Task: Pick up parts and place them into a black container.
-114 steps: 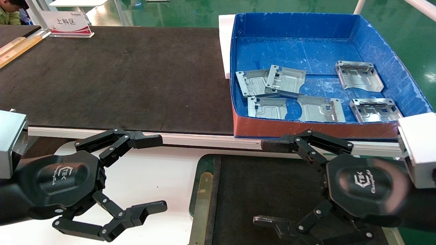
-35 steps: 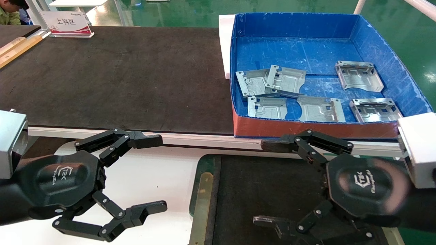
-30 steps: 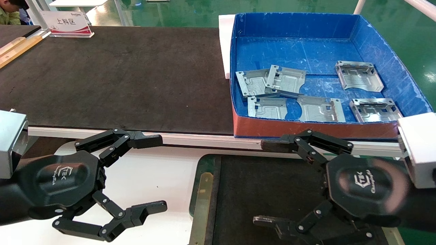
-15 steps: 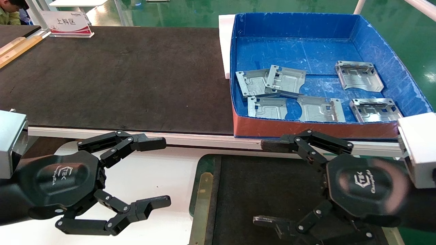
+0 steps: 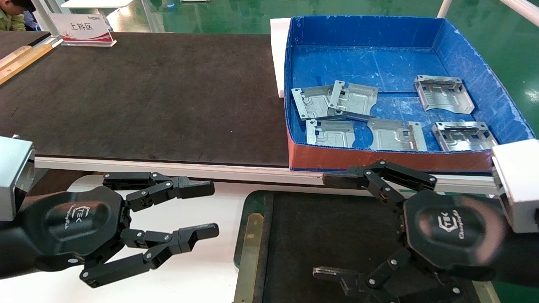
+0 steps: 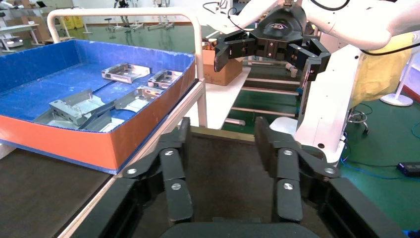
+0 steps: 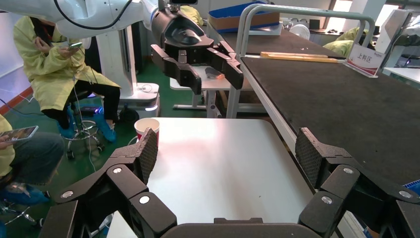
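Narrower now, my left gripper [image 5: 204, 207] has part-closed on nothing over the white table [image 5: 198, 282] while my right gripper [image 5: 332, 225] hangs wide open above the black container [image 5: 248, 235]; the parts [image 5: 353, 101] lie in the blue box [image 5: 366, 31], so I should reach over its red front and take the overlapping top plate by an edge.

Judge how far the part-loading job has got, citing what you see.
Done: nothing; the black container holds no parts. In hand: nothing; left gripper is part-closed and right gripper is open, and both carry nothing. Left: all six parts lie in the blue box.
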`<move>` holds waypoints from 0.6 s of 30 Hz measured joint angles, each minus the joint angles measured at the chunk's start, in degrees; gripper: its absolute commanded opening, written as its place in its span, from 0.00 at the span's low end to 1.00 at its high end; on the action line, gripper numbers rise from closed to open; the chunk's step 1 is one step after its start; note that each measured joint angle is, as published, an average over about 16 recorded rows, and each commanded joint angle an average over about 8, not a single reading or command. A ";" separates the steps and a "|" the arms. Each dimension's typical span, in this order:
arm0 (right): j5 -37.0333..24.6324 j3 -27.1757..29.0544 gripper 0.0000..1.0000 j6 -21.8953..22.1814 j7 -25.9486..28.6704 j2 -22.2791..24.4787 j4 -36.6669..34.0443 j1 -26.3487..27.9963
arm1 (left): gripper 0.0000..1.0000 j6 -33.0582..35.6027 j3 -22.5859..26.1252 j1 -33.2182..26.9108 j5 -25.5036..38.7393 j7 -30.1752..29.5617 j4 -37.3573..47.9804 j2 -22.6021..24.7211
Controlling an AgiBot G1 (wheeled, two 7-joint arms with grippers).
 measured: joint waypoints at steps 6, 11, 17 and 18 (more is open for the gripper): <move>0.00 0.00 1.00 0.00 0.00 0.00 0.00 0.00 | 0.00 0.00 0.00 0.00 0.00 0.00 0.00 0.00; -0.02 0.01 1.00 0.01 -0.01 0.00 -0.01 0.00 | 0.00 0.00 0.00 0.00 0.00 0.00 0.00 0.00; -0.99 -0.42 1.00 -0.60 -0.96 -0.78 -2.09 1.27 | 0.00 0.00 0.00 0.00 0.00 0.00 0.00 0.00; -1.34 -0.59 1.00 -0.84 -1.34 -1.08 -2.92 1.76 | 0.00 0.00 0.00 0.00 0.00 0.00 0.00 0.00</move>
